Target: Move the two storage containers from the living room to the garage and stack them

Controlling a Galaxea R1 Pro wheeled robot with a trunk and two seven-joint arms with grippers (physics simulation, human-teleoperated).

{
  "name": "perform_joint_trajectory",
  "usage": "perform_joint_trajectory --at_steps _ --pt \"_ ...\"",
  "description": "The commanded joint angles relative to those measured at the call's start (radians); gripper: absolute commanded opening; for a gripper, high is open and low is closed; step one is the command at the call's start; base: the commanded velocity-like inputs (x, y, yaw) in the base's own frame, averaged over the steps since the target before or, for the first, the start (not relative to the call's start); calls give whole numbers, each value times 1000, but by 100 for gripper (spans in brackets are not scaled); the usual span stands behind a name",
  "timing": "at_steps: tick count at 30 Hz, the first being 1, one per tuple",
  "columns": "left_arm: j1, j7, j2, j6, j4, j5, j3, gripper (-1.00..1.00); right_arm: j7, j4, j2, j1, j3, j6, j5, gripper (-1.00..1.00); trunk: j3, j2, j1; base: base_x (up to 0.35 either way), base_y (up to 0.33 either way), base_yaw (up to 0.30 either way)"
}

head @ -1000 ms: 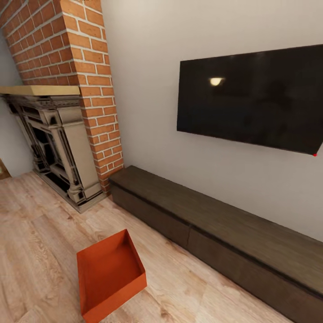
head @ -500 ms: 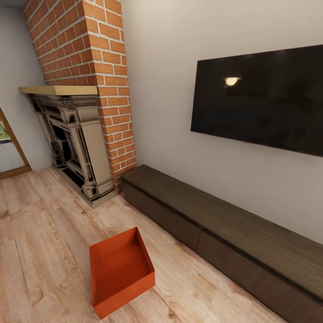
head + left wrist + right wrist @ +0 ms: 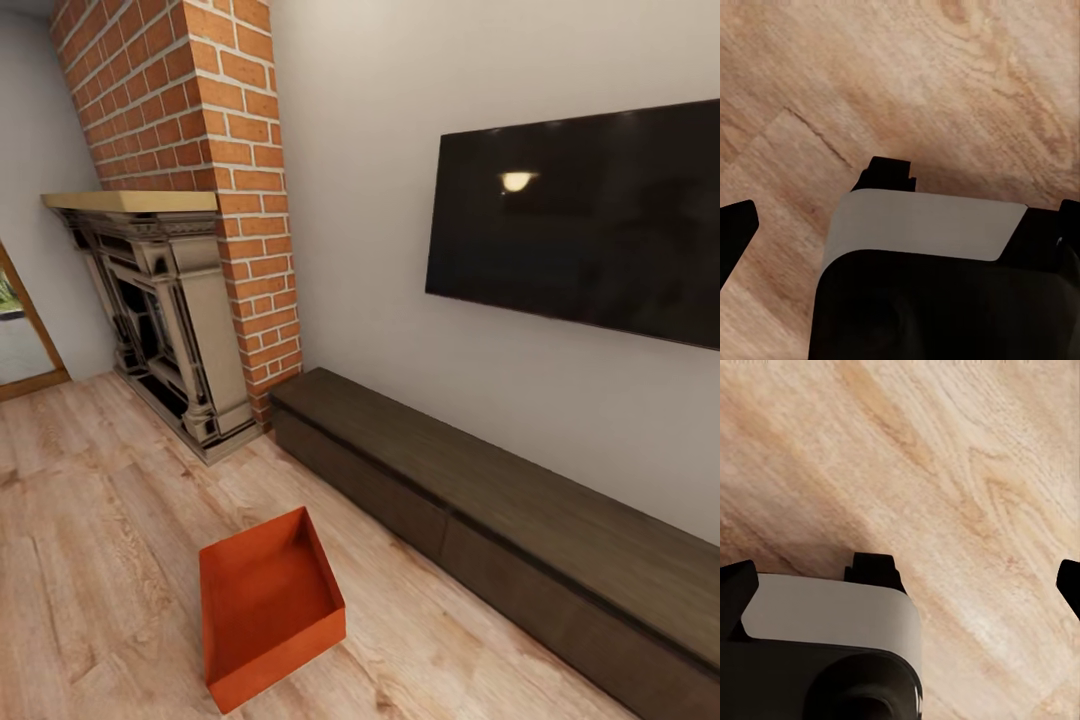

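Living room, light wood-plank floor (image 3: 90, 520). One orange-red storage container (image 3: 268, 600) sitting flat on the planks, low in the head view and a little left of centre, open side up, nothing inside, turned at an angle to the wall. Well apart from the red brick fireplace (image 3: 190, 250) standing behind it at the left; near but not touching the long dark brown bench (image 3: 500, 510) running along the white wall (image 3: 370, 200) at the right. Black wall screen (image 3: 580, 220) mounted above the bench, small lamp reflection on its glass. Pale mantel shelf (image 3: 130, 201) across the fireplace surround, dark firebox opening below. Wood-framed doorway edge (image 3: 25, 320) at far left.

Left wrist view: left gripper (image 3: 896, 214) pointing down at bare planks, dark housing with a pale grey panel in front, black finger tips showing at both side edges of the picture, set wide apart, nothing between them. Right wrist view: right gripper (image 3: 904, 577) likewise over bare planks, black tips at both side edges, spread wide, holding nothing. Wood grain and plank seams alone under both; container not between the fingers of either.
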Motion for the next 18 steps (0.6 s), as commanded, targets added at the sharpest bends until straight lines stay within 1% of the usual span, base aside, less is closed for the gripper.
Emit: perform_joint_trajectory --at_steps 1,11,14,18 --pt "0 2 0 0 0 9 -1 100 -1 3 1 -1 8 -5 -10 100 -1 0 0 198 0 0" --pt "0 2 1 1 0 10 -1 100 -2 3 1 -1 8 -6 -10 100 -1 0 0 301 0 10" --pt "0 2 1 1 0 10 -1 100 -1 3 1 -1 8 -6 -8 100 -1 0 0 321 0 185" --pt "0 2 1 1 0 10 -1 100 0 3 1 -1 8 -5 -8 100 -1 0 0 317 0 252"
